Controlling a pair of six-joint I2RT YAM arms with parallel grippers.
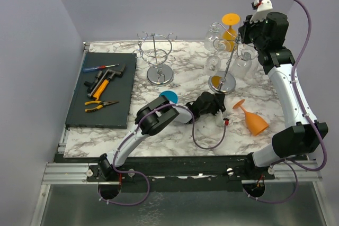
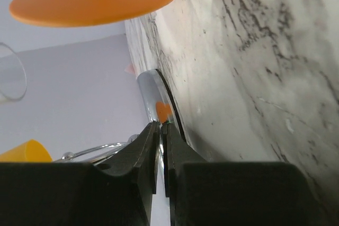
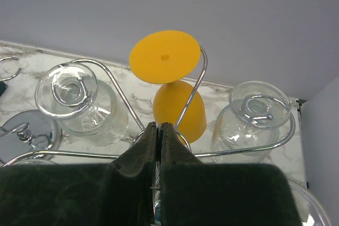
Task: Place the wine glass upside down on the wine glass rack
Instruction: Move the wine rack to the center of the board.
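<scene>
The orange glass (image 1: 254,120) lies on its side on the bench (image 1: 175,133), beside your left claw (image 2: 160,125), which is all but clenched on nothing. Your right claw (image 3: 158,125) sits clenched by the rack (image 1: 222,83). The glass is likely light, slick and brittle, so pinch the stem (image 1: 241,107).

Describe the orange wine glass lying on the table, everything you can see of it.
The orange wine glass looks like opaque plastic, one colour throughout: a round flat foot, a short stem and a tapered bowl. It lies on its side on the marble table, right of centre, foot pointing toward the loaded rack and the bowl's mouth toward the near right. It looks whole. Only the tabletop touches it; the left gripper is close beside the foot but apart.
</scene>
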